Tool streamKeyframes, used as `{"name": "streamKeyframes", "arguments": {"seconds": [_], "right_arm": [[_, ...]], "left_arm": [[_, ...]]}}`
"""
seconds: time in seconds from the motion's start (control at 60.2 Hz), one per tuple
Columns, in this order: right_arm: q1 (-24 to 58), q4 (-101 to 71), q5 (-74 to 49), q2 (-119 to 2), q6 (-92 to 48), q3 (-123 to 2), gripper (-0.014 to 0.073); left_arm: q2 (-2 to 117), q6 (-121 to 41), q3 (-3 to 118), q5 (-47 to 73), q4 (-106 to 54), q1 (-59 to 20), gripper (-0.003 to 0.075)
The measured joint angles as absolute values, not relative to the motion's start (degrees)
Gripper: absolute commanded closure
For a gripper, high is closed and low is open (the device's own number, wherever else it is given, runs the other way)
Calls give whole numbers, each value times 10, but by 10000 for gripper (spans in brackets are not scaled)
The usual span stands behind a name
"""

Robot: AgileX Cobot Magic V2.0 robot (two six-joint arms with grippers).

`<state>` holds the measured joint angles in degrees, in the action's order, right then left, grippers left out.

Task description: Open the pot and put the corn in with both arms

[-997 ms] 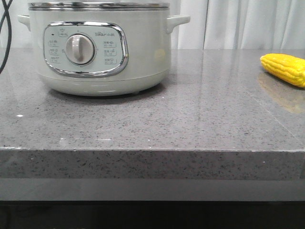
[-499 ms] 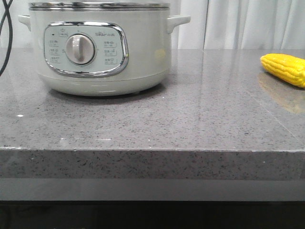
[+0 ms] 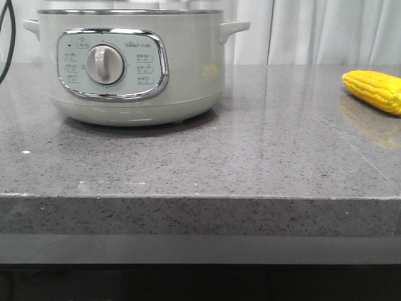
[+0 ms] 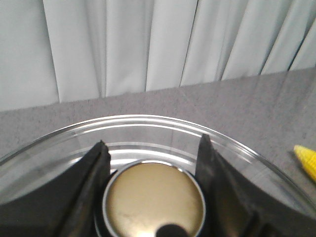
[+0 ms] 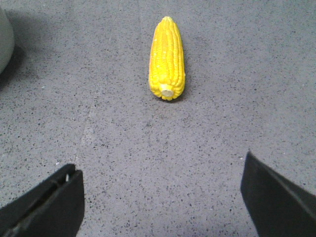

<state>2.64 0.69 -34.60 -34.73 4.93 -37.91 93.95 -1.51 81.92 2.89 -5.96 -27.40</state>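
Note:
The cream-white pot (image 3: 188,69) stands at the back left of the counter, its dial (image 3: 104,64) facing me. In the left wrist view my left gripper (image 4: 152,143) is shut on the gold knob (image 4: 153,197) of the glass lid (image 4: 148,123), one black finger pressed against each side. The yellow corn (image 3: 376,89) lies at the far right of the counter. My right gripper (image 5: 160,165) hovers open above the stone, short of the corn (image 5: 167,58), whose cut end points toward it. Neither gripper shows in the front view.
A grey speckled stone counter (image 3: 263,163) carries everything; its front edge (image 3: 200,197) runs across the front view. A black cable (image 3: 6,44) hangs at the far left. White curtains (image 3: 313,31) close the back. The pot's side (image 5: 4,44) shows in the right wrist view.
At the pot's top, the thick steel lid band has thinned to a narrow line, as the lid has risen slightly. Pot and corn have not moved.

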Motion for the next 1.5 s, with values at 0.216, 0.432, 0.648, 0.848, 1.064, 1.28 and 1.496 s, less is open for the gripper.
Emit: {"name": "streamKeyframes", "arguments": {"seconds": [0.216, 0.432, 0.648, 0.848, 1.064, 1.28, 1.496], "right_arm": [[26, 7, -346, -347, 49, -379, -61], [26, 7, -346, -347, 49, -379, -61], [26, 7, -346, -347, 49, -379, -61], [26, 7, -346, -347, 49, -379, -61], [26, 7, -346, -347, 49, -379, -61], [26, 7, -352, -365, 49, -387, -61], [26, 7, -382, -464, 49, -469, -61]], "left_arm": [[893, -15, 844, 29, -61, -274, 573], [834, -15, 847, 126, -60, -274, 573], [757, -15, 840, 249, -44, -274, 573], [641, -15, 773, 280, -27, -274, 573], [509, -13, 659, 302, -16, -274, 573], [388, -5, 567, 340, -16, -274, 573], [324, 0, 531, 343, -16, -274, 573]]}}
